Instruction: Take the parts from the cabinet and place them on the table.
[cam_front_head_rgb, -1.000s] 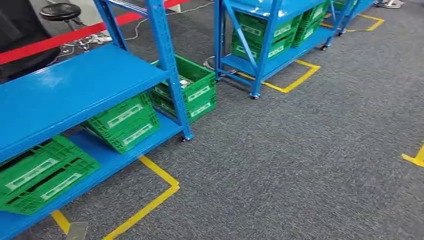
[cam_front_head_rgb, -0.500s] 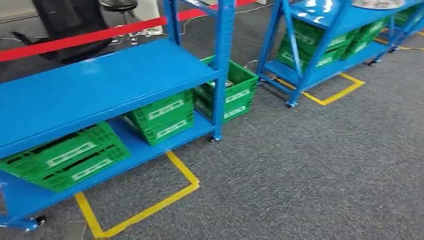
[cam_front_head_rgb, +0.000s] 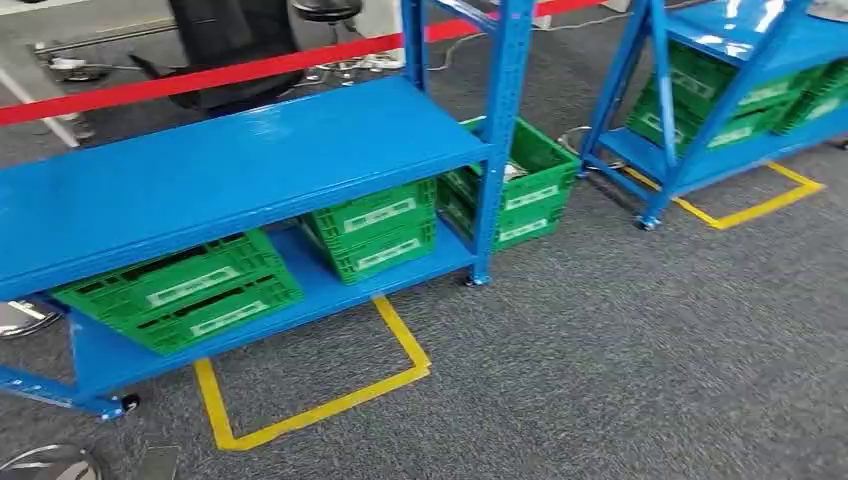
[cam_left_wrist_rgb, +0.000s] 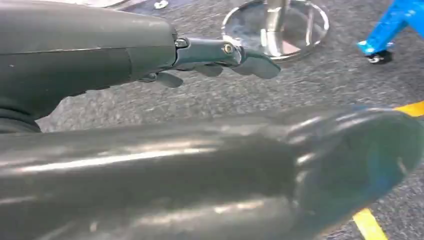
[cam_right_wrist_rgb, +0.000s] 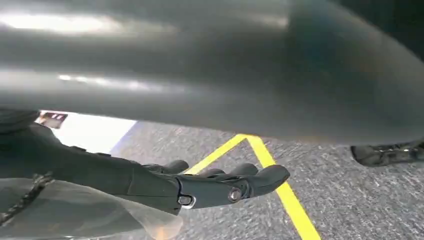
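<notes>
We face the blue steel shelving cabinet; green slotted plastic crates sit on its lower shelf at 9 o'clock. Left hand and right hand hang loose, grasping nothing. Parts unidentifiable; stage undetermined.

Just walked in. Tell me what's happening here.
A two-legged robot stands on grey carpet facing a blue rack. The rack's lower shelf carries green crates, and a stack of two more green crates stands past the end post with something pale inside. A second blue rack with more green crates stands to the right. The left hand and right hand hang over the floor, each holding nothing. I can see no table for the parts.
</notes>
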